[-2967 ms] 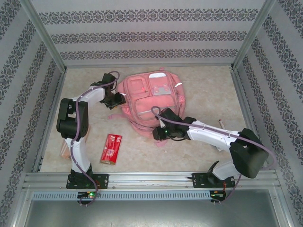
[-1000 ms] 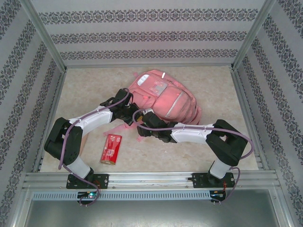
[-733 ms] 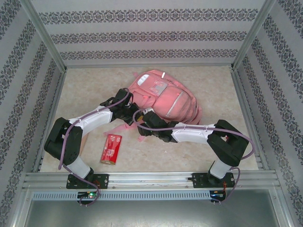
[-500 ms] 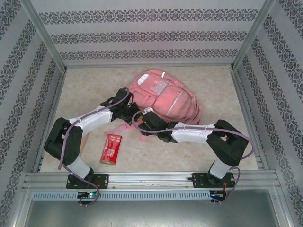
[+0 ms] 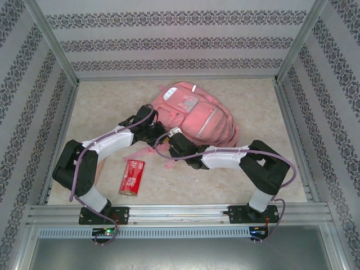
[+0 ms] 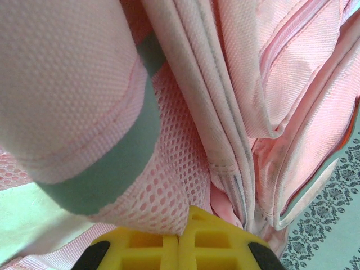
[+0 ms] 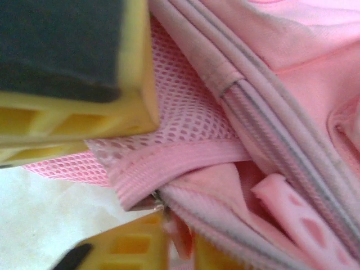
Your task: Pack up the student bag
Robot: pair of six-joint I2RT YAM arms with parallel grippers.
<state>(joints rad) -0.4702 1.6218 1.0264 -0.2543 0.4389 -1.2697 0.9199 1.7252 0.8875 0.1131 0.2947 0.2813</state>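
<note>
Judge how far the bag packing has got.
Done: nothing packed that I can see; the red packet lies on the table outside the student bag. In hand: left gripper pinches its mesh, right gripper is closing on its zipper pull. Left: getting the packet inside.

A red packet (image 5: pixel 133 176) lies flat on the table (image 5: pixel 264 107) at about 8 o'clock - its long side points near 12. Striped walls (image 5: pixel 180 42) stand around - left, back, right.

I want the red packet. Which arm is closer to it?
The left arm: the red packet lies just below its white forearm. The right arm is farther off, on the packet's other side.
</note>
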